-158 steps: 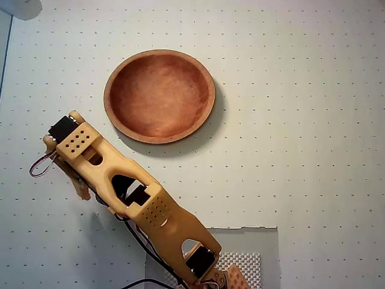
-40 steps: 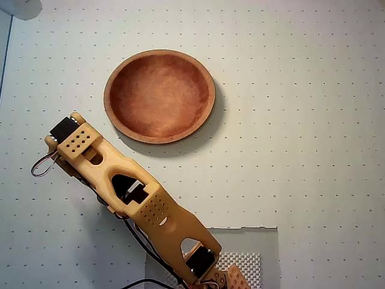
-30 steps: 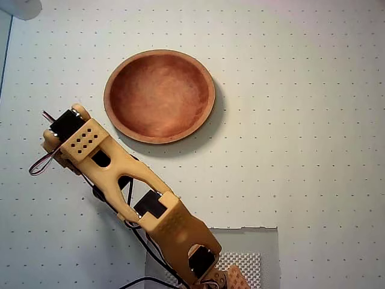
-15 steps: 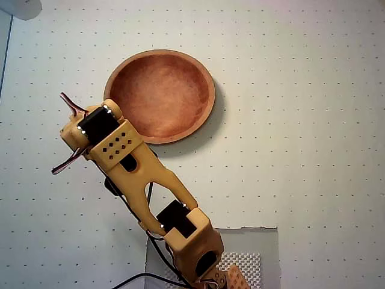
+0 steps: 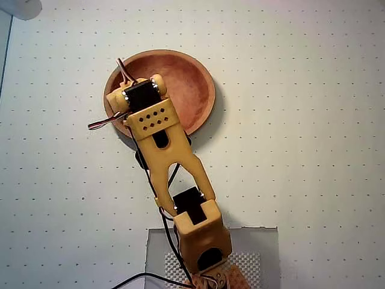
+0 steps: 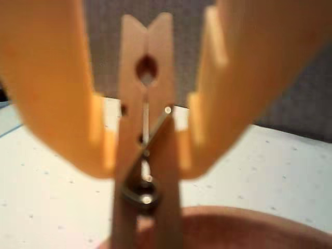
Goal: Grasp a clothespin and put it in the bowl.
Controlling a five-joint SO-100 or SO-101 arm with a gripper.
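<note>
Standing upright in the wrist view, the clothespin (image 6: 147,150) runs its long axis from the bottom edge to near the top, with the notched ends of its two prongs uppermost and the metal spring low down, just above the bowl's rim. Only one clothespin shows, and only in this view; the arm hides it from above. The gripper (image 6: 147,155) pinches it from both sides, the two orange fingers (image 6: 52,88) pressed against the pale wood at about its middle. The pin hangs over the near rim of the single bowl (image 6: 249,231), whose reddish-brown curve fills the lower edge of the wrist view. In the overhead view the bowl (image 5: 195,78) lies on the dotted white table (image 5: 301,150), and the one yellow arm (image 5: 171,162) reaches up from the bottom edge, its wrist end covering the bowl's left part.
</note>
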